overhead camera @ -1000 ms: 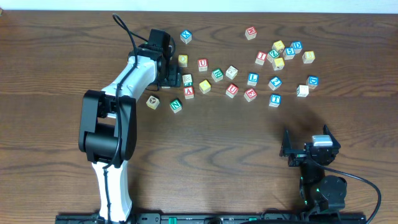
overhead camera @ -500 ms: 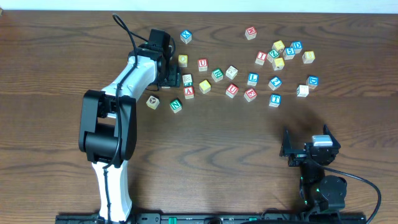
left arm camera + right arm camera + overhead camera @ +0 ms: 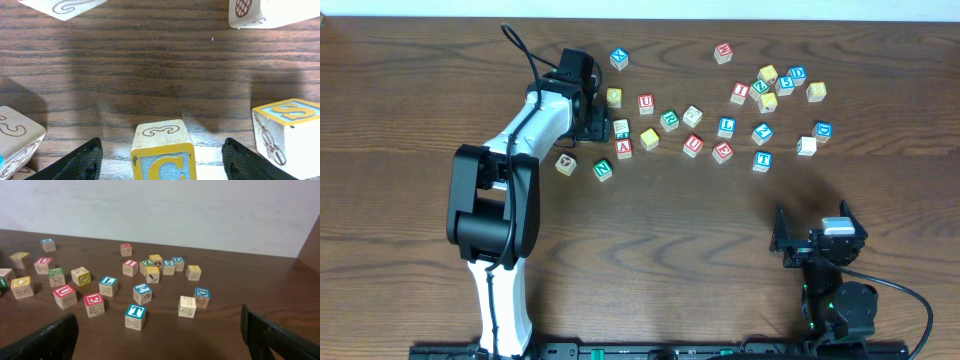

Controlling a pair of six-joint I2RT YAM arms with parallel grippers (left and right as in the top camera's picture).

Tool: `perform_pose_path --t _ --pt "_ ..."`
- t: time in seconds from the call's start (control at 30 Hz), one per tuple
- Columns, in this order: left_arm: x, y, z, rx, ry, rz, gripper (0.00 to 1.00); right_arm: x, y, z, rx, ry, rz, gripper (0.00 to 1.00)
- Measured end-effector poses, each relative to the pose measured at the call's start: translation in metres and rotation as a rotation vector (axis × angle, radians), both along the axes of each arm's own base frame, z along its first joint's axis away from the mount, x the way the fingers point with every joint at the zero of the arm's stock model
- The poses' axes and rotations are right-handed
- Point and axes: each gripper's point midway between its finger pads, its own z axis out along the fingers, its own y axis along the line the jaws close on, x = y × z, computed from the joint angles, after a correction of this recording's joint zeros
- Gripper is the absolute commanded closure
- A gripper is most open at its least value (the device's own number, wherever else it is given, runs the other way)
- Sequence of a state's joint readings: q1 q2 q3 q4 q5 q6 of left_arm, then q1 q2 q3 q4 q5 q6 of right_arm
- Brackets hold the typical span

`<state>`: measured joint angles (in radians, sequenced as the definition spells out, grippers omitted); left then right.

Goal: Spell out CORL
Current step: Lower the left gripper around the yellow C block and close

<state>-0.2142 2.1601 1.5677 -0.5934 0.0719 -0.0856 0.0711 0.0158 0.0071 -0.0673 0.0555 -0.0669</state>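
In the left wrist view a wooden cube with a yellow-bordered C face (image 3: 162,155) sits on the table between my left gripper's (image 3: 161,165) open fingers, with a gap on each side. In the overhead view the left gripper (image 3: 598,124) covers that cube. The green R cube (image 3: 670,120) and the blue L cube (image 3: 726,126) lie in the scatter to the right. A yellow cube (image 3: 649,138) shows an O in the right wrist view (image 3: 22,282). My right gripper (image 3: 815,242) is open and empty, resting at the front right.
Cubes crowd the left gripper: a yellow S cube (image 3: 287,130) at the right, one with a bone drawing at the left, two more ahead. A green N cube (image 3: 603,169) and a red A cube (image 3: 623,148) lie close by. Several more cubes are scattered at the back right.
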Motion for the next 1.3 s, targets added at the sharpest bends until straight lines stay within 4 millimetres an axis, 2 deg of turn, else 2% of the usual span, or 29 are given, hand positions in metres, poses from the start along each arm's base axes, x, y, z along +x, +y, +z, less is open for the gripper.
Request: perform_pose_path --t 0.3,0.67,0.83,1.3 --pt "-0.0053 0.0011 -0.0052 0.004 0.016 0.000 0.33 0.0000 0.0000 0.0000 0.000 0.000 0.000 0.01" --pt "-0.0014 0.0004 -0.0047 -0.001 -0.001 0.003 0.62 0.0000 0.0000 0.0000 0.000 0.000 0.000 0.01" --pt "-0.0005 0.0001 -0.0044 -0.004 -0.005 0.008 0.79 0.0000 0.0000 0.0000 0.000 0.000 0.000 0.01" --pt "-0.0010 0.0003 -0.0011 -0.003 -0.008 0.007 0.81 0.0000 0.0000 0.0000 0.000 0.000 0.000 0.01"
